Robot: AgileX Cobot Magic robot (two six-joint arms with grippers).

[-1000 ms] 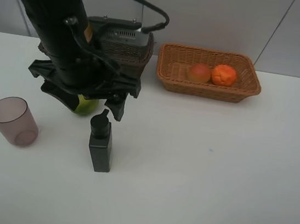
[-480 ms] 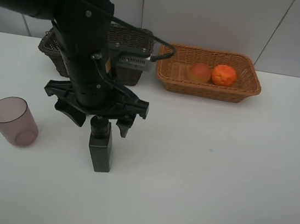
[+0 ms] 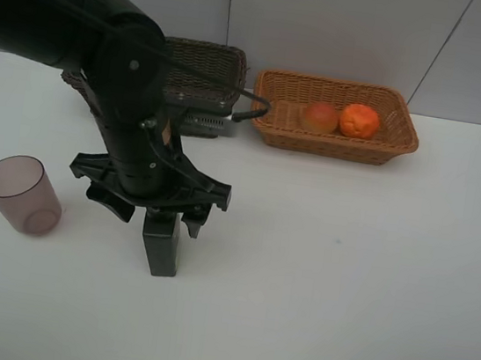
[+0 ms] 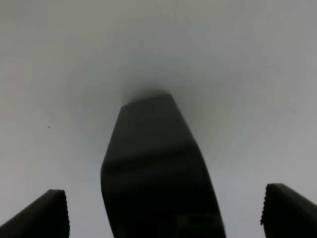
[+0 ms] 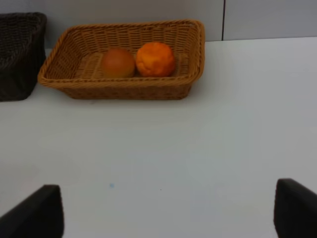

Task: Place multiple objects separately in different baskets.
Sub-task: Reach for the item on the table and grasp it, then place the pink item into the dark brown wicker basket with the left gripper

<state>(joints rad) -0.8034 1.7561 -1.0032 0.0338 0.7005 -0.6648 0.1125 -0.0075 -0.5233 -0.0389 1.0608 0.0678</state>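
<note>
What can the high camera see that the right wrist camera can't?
Only the high camera: the translucent mauve cup, the black pump bottle and the left gripper around it. Only the right wrist camera: the right gripper, open. Both: the light orange-tan woven basket holding the round orange and the reddish peach-like fruit, plus the dark brown woven basket.

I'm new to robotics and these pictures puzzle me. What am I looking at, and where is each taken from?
A two-armed robot works at a white table. One picture looks down from a high camera; the other two come from a camera on each wrist. The left gripper stands open around a black bottle, not gripping it. The right gripper is open and empty. A cup stands nearby. The tan basket holds a peach and an orange; a dark basket sits beside it.
</note>
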